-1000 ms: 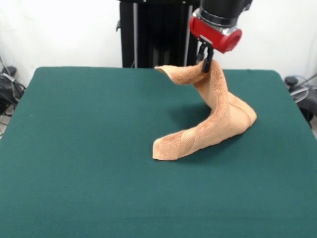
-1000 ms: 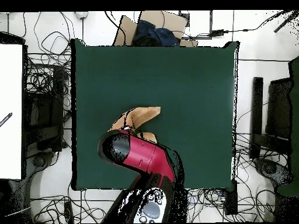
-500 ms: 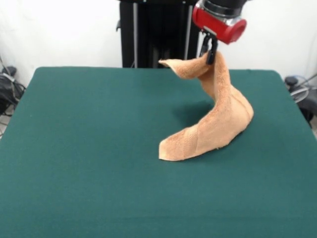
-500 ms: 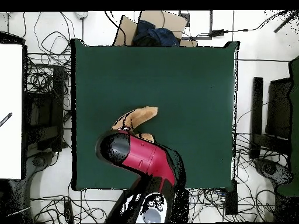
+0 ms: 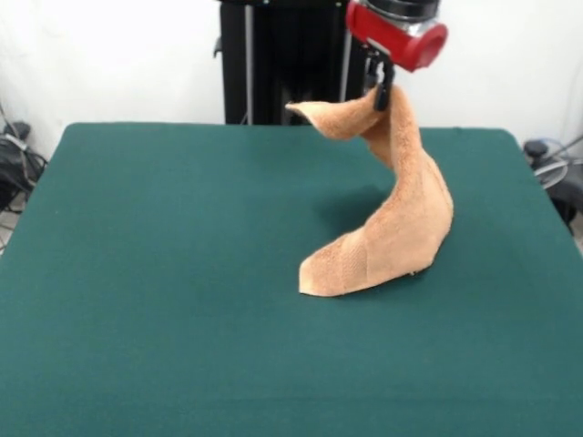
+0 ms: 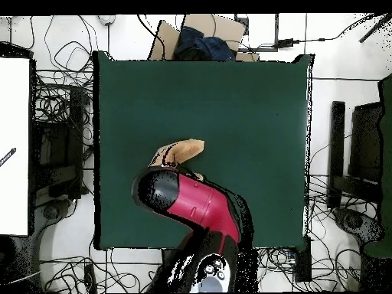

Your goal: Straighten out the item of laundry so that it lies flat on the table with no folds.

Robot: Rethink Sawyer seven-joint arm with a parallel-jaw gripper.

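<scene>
Front view: gripper (image 5: 383, 89) clamped on the towel (image 5: 392, 218), hoisting it near the table's (image 5: 155, 291) far edge, right of centre. Lifted higher than a second ago; trailing end drawn rightward, less cloth resting on the felt.

Overhead view: arm (image 6: 191, 207) covering most of the towel (image 6: 180, 149); visible tip shorter than before.

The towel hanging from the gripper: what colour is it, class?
Light orange-tan; the towel shows best in the front view, against the dark green table.
</scene>
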